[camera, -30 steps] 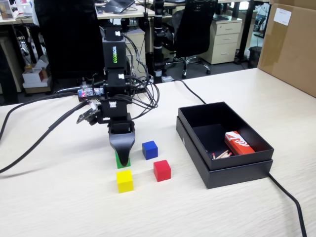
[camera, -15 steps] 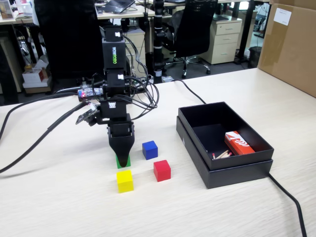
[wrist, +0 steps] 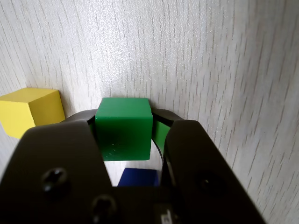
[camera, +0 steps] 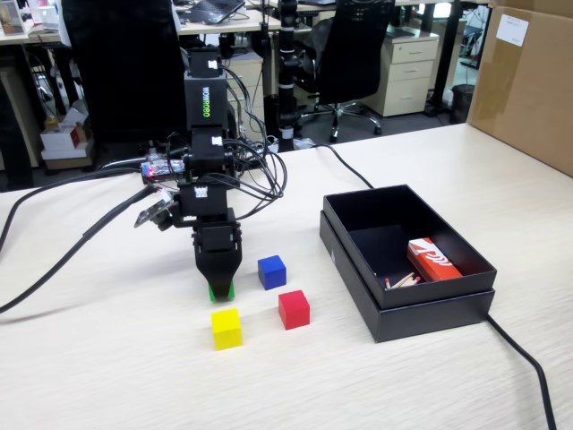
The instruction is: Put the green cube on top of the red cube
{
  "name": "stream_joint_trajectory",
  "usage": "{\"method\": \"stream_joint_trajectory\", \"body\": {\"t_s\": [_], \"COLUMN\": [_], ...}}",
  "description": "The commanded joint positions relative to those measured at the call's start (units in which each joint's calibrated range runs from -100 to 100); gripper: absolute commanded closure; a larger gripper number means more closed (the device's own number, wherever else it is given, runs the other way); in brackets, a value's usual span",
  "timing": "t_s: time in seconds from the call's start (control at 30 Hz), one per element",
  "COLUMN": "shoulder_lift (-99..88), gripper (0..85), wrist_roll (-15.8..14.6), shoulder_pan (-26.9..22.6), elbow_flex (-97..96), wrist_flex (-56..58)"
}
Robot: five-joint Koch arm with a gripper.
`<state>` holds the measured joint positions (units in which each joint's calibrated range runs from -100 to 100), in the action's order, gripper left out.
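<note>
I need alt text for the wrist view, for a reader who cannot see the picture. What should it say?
A green cube sits clamped between the two black jaws of the gripper, seen from close above a pale wood-grain table. A yellow cube lies at the left edge, and part of a blue cube shows below the green one.

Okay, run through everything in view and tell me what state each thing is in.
gripper: shut on the green cube.
green cube: held between the jaws.
red cube: free on the table, nothing on top.
yellow cube: free on the table.
blue cube: free on the table.
black box: open.
</note>
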<state>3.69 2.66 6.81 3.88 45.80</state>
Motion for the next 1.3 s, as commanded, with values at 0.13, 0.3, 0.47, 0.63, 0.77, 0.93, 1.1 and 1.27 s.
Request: {"method": "stream_joint_trajectory", "body": {"t_s": [0.13,0.3,0.47,0.63,0.77,0.93,1.1,1.27], "shoulder_lift": [-7.9,-17.4,-19.1,-8.6,-1.2,4.6,6.4,7.2], "gripper": [81.9,82.1,82.1,81.9,81.9,81.9,81.9,81.8], "wrist_roll": [0.0,-1.3,-3.5,-5.3,-5.8,-6.2,-6.2,-6.2], "shoulder_pan": [-0.3,-1.9,-4.5,-6.6,-7.2,-7.4,-7.4,-7.4], "elbow_flex": [2.2,4.7,15.8,28.2,31.0,31.5,31.3,30.9], "wrist_flex": [0.6,0.6,2.3,2.3,2.3,2.3,2.3,2.3]}}
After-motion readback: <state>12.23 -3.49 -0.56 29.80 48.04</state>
